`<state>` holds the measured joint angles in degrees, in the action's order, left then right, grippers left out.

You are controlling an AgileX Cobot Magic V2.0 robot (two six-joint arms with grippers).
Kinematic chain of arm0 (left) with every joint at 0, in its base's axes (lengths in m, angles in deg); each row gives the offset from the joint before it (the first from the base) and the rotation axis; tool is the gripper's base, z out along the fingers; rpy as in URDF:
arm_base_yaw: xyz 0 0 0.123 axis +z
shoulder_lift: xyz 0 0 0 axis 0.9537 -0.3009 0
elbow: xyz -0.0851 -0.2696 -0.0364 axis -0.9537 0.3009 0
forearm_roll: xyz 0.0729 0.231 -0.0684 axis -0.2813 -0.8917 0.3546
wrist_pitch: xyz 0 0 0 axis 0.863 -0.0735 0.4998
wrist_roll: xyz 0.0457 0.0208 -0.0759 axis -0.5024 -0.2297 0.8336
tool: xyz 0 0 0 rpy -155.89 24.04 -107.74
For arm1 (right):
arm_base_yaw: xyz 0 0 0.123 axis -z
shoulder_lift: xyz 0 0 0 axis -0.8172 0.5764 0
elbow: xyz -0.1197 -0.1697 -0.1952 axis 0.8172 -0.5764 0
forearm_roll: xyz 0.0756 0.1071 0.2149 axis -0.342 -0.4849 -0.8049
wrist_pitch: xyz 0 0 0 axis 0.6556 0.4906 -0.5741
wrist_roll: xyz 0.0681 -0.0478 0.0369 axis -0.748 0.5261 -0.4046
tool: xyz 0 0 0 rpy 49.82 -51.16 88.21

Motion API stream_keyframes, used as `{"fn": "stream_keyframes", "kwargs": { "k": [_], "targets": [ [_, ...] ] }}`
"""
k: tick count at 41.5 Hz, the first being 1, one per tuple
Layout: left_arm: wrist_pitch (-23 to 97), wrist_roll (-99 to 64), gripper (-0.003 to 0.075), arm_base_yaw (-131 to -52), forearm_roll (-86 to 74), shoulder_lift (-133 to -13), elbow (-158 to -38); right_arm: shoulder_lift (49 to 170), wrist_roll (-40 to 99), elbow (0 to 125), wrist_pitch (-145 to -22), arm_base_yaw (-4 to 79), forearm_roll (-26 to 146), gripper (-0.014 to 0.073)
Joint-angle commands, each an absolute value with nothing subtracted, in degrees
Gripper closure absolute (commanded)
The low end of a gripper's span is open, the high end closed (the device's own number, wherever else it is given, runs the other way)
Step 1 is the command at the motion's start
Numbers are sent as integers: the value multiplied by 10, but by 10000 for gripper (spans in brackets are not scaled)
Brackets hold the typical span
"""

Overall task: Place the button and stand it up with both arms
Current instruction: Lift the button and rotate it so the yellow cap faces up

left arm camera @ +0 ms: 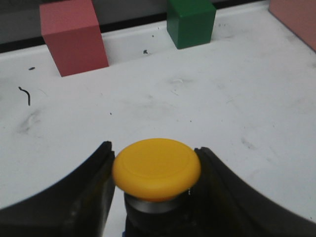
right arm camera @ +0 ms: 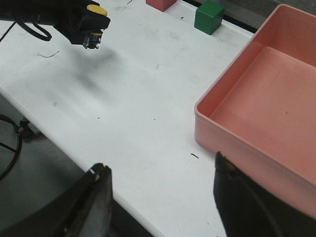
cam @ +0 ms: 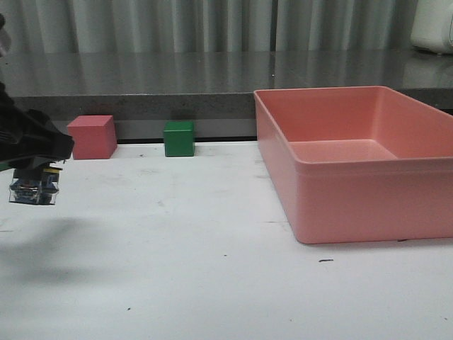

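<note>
1. Nearest, the right gripper (right arm camera: 160, 197) hangs partly open and holds nothing, above the desk's (cam: 212, 269) front edge.
2. Farther, by the left edge, the left gripper (cam: 35, 152) is clamped on the button (cam: 33, 188), held off the desk.
3. Along the back edge sit a pink cube (cam: 93, 137) and a green cube (cam: 179, 138); a pink bin (cam: 354, 163) fills the right side.

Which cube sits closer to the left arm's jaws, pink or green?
The pink cube. It stands at the table's back edge nearest the left gripper holding the button; the green cube sits farther toward the pink bin.
</note>
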<state>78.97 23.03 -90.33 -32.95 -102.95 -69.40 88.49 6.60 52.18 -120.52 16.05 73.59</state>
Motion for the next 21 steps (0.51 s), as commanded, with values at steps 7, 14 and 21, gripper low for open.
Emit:
{"fn": "stream_keyframes", "kwargs": {
  "k": [7,14,21],
  "targets": [
    [1020,230,522,-895,-326,-1032,-663,885,70,535,-1171,164,735,126],
    [1090,230,533,-895,-326,-1077,-663,885,70,535,-1171,164,735,126],
    [1159,230,533,-895,-326,-1124,-663,885,70,535,-1171,164,735,126]
  ]
}}
